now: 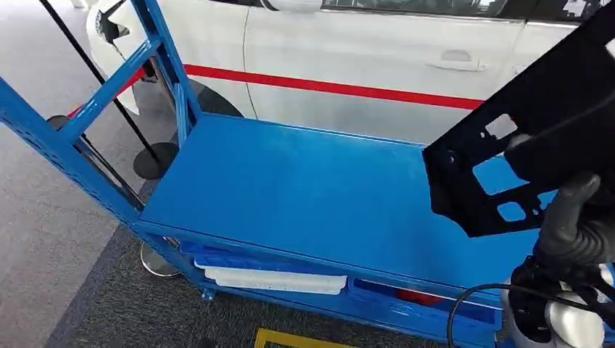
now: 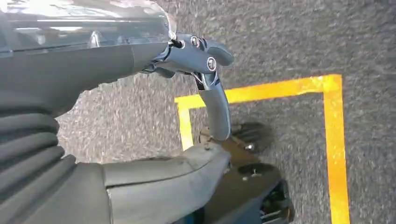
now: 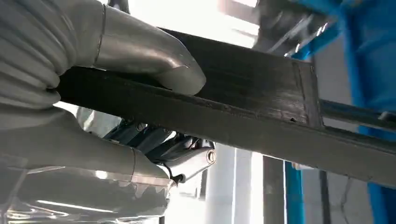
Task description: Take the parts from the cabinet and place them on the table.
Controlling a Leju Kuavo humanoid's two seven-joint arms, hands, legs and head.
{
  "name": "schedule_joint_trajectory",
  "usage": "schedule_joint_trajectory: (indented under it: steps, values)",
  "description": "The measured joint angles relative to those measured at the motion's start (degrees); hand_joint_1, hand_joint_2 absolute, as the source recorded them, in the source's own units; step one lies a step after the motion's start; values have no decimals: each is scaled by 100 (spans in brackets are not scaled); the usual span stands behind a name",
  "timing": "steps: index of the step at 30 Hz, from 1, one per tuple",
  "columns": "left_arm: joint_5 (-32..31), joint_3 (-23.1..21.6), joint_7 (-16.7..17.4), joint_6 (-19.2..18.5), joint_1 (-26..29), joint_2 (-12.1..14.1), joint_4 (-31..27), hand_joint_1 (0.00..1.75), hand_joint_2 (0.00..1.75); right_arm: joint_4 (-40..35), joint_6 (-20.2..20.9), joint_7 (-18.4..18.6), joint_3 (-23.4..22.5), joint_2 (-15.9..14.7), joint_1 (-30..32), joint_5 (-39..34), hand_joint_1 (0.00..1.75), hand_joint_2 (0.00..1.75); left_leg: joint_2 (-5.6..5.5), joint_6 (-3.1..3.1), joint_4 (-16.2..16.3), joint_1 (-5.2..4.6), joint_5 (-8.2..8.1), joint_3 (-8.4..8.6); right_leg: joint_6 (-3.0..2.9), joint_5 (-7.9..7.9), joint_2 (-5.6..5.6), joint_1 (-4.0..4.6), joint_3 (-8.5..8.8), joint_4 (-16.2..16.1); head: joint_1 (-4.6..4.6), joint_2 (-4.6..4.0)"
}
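Gripping black bracket (image 1: 500,170), right hand (image 1: 573,217) over blue cart (image 1: 290,188).

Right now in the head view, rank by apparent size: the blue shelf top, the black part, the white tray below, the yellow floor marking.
1. blue shelf top
2. black part, though nearness to the camera enlarges it
3. white tray
4. yellow floor marking, partly cut off

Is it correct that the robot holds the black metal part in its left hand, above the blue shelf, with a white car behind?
Not quite. The black metal part is held by the right hand, as the head view shows; the right wrist view shows its fingers closed on it. The left hand holds nothing. The blue shelf and the white car are as you say.
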Motion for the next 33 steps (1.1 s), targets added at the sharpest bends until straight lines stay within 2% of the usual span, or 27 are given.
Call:
schedule_joint_trajectory:
  steps: [2,3,5,6,7,8,9,10,11,12,13,14,15,17,18,19,20,22,23,24,25,27,28,29,30,32,33]
  values:
    - [0,29,0,0,2,4,0,0,175,-33,70,-28,-88,-33,117,-119,175,175,-2,73,-58,-1,37,10,78,22,-1,9,24,-38,0,0]
    - [0,39,0,-2,6,2,0,0,175,-57,83,-28,-145,-74,152,-151,175,175,14,103,-136,50,100,64,102,-33,-4,-18,10,39,0,0]
    - [15,64,2,-2,0,2,0,0,175,-77,114,-33,-230,-116,179,-263,175,175,18,153,-165,47,117,61,124,-433,-1,-9,-271,613,2,0]
    - [65,90,7,-2,-1,0,0,0,175,-79,114,-33,-260,-114,251,-328,175,175,25,155,-155,43,141,60,137,-685,-3,-11,-505,1131,2,0]
    - [101,101,15,-2,-1,0,0,0,175,-79,114,-33,-271,-111,343,-353,175,175,28,156,-152,40,140,53,148,-844,-3,-12,-673,1504,2,0]
    - [105,114,24,-2,0,0,0,0,175,-79,134,-33,-271,-105,438,-368,175,175,24,155,-138,40,140,42,157,-866,-4,-15,-748,1683,2,0]
    - [109,123,28,-2,5,0,0,0,175,-79,154,-35,-271,-92,534,-366,175,175,17,154,-119,42,139,30,166,-743,-5,-27,-680,1575,2,0]
    - [109,129,41,-2,7,-2,0,0,175,-81,184,-46,-267,-66,602,-340,175,175,10,149,-96,43,136,16,168,-537,-6,-46,-500,1245,2,0]
    - [111,131,53,-2,6,-13,0,0,175,-81,206,-59,-265,-39,665,-298,175,175,2,126,-54,48,121,0,172,-271,-8,-65,-199,694,2,0]
    - [114,138,55,-2,3,-15,0,0,175,-81,239,-76,-263,-13,712,-265,175,175,-6,96,-4,48,101,-23,177,-95,-7,-84,67,211,2,0]
    - [118,151,57,0,1,-15,0,0,175,-81,260,-88,-250,9,756,-239,175,175,-13,56,37,8,81,-71,142,-175,10,-41,97,122,2,0]
    - [129,170,61,-2,1,-13,0,0,175,-96,304,-100,-232,24,823,-208,175,175,-18,38,68,3,82,-88,89,-125,33,-54,67,98,2,0]
    - [164,186,63,-2,-2,-15,0,0,175,-96,339,-103,-208,33,880,-206,175,175,-18,0,58,7,106,-96,70,-113,30,-41,49,108,0,0]
    - [188,227,70,-4,9,-13,0,0,175,-96,370,-105,-166,55,930,-193,175,175,-22,-66,44,16,142,-111,-13,-67,29,-24,23,98,2,0]
    - [195,236,72,-4,9,-9,0,0,175,-96,376,-109,-164,68,933,-193,175,175,-21,-96,109,33,65,-144,-84,-18,-5,-53,3,61,2,0]
    - [195,241,70,-4,10,-9,0,0,175,-96,379,-111,-162,79,941,-193,175,175,-2,-126,273,32,-154,-204,-120,11,-10,-54,-28,51,0,0]
    - [192,245,72,-4,7,-9,0,0,175,-96,381,-114,-162,90,950,-193,175,175,-1,-150,681,44,-491,-336,-152,50,-21,-47,-76,52,0,0]
    - [192,256,72,-9,6,-9,0,0,175,-96,385,-114,-155,105,968,-191,175,175,1,-182,1526,51,-968,-597,-161,130,-37,-24,-188,57,0,0]
    - [192,258,72,-9,7,-9,0,0,175,-96,392,-114,-153,109,974,-189,175,175,1,-182,1722,51,-1050,-623,-167,170,-41,-13,-244,61,0,0]
    - [192,260,72,-9,7,-9,0,0,175,-96,407,-114,-153,114,982,-189,175,175,1,-168,1684,51,-1020,-535,-166,215,-43,0,-298,61,0,0]
    - [194,262,81,-9,7,-9,0,0,175,-96,438,-116,-151,114,985,-186,175,175,1,-128,1308,44,-859,-253,-164,273,-43,18,-363,62,2,0]
    - [195,265,90,-4,-4,-9,0,0,175,-96,501,-142,-149,114,988,-169,175,175,3,4,239,-7,-530,464,-160,372,-35,60,-453,59,0,0]
    - [197,269,101,4,-30,22,-2,0,175,-96,527,-155,-142,118,1004,-147,175,175,14,83,-189,-41,-587,675,-138,425,-53,41,-455,53,2,2]
    - [199,269,107,13,-29,24,0,0,175,-96,553,-175,-134,118,1019,-132,175,175,36,102,-178,-67,-504,647,-92,465,-56,37,-432,20,4,-2]
    - [201,269,107,24,-43,20,0,0,175,-96,591,-197,-131,118,1041,-118,175,175,36,127,-178,-86,-455,632,-34,508,-65,-9,-438,2,-4,-2]
    - [214,280,127,28,-23,20,0,0,175,-96,737,-219,-72,136,1097,-86,175,175,29,171,-208,-126,-345,598,28,630,-73,-38,-418,-80,0,0]
    - [214,291,138,33,-11,2,4,0,175,-94,803,-232,-37,144,1131,-77,175,175,34,172,-330,-63,-170,585,57,669,-69,-1,-434,-119,-4,0]
